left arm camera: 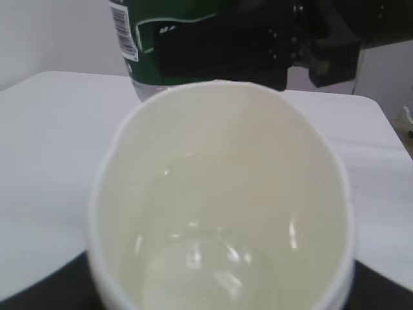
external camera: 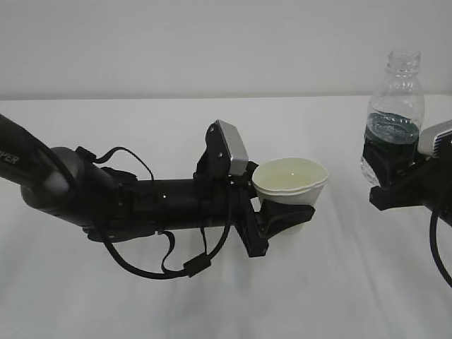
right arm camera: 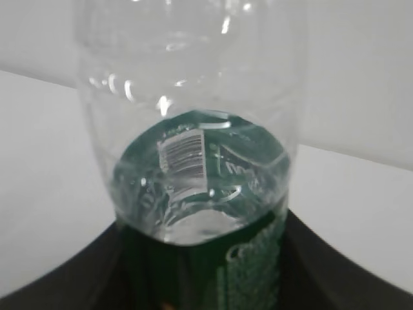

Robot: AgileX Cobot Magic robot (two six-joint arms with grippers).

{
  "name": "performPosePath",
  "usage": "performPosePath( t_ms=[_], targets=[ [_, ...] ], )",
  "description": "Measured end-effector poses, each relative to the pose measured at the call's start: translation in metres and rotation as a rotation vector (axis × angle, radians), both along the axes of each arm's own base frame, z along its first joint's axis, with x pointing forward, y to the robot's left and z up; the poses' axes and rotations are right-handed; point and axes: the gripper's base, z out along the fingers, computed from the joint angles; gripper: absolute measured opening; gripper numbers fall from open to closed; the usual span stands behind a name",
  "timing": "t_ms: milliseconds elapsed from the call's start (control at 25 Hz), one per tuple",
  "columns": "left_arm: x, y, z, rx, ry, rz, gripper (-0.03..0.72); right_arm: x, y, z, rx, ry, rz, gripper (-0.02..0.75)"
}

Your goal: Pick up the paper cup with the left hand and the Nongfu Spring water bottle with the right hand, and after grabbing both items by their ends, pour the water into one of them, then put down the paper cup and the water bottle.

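While I watch the exterior feed, the left hand [external camera: 279, 222] reaches in from the left, low and roughly level over the white table [external camera: 212, 296], its jaws clamped around the lower body of the paper cup [external camera: 291, 185]. I see the cup upright, its rim squeezed slightly out of round. On the left wrist feed the cup [left arm camera: 219, 206] fills most of the picture, and a shallow pool of the water [left arm camera: 206, 265] shows in its bottom, clear with small glints.

Well apart to the right, the right hand [external camera: 395, 185] has its jaws closed on the Nongfu Spring water bottle [external camera: 394, 116] at the dark green label band. I see the bottle upright, its capless threaded neck at the top, against the pale wall. On the right wrist feed the bottle [right arm camera: 193, 148] stands just ahead of the camera; some water [right arm camera: 193, 213] shows at label height, and the clear upper part looks empty.
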Motion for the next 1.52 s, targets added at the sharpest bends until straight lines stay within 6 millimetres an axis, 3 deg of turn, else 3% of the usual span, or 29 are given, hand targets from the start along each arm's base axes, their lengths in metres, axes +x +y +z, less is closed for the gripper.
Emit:
performPosePath(
  t_ms=[280, 880, 1520],
  targets=[
    [0.004, 0.004, 0.0, 0.002, -0.005, 0.019, 0.417, 0.025, 0.003, -0.009, 0.048, 0.015, -0.008, 0.389],
    [0.018, 0.02, -0.003, 0.031, 0.001, 0.082, 0.417, 0.074, 0.007, -0.048, 0.124, 0.082, -0.026, 0.389],
    [0.019, 0.02, -0.003, 0.029, 0.003, 0.088, 0.417, 0.107, 0.011, -0.078, 0.132, 0.089, -0.025, 0.388]
  ],
)
